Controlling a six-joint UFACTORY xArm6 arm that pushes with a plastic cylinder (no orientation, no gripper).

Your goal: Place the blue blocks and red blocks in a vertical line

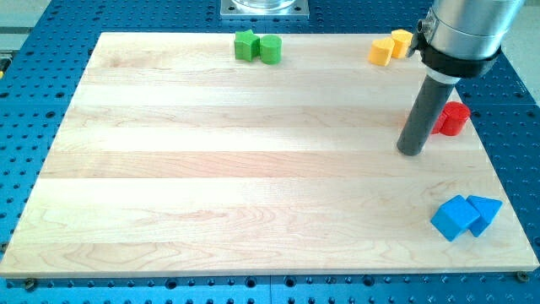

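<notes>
My tip (pixel 411 150) rests on the wooden board (pixel 253 169) at the view's right, just left of and slightly below a red cylinder block (pixel 454 117). The rod partly hides the red block's left side; a second red piece may lie behind it, but I cannot tell. A blue cube (pixel 454 217) and a blue triangular block (pixel 485 211) touch each other near the view's bottom right corner, well below my tip.
Two green blocks (pixel 256 46) sit together at the view's top centre. Two yellow blocks (pixel 390 45) sit at the top right beside the arm's body. The board lies on a blue perforated table (pixel 515 101).
</notes>
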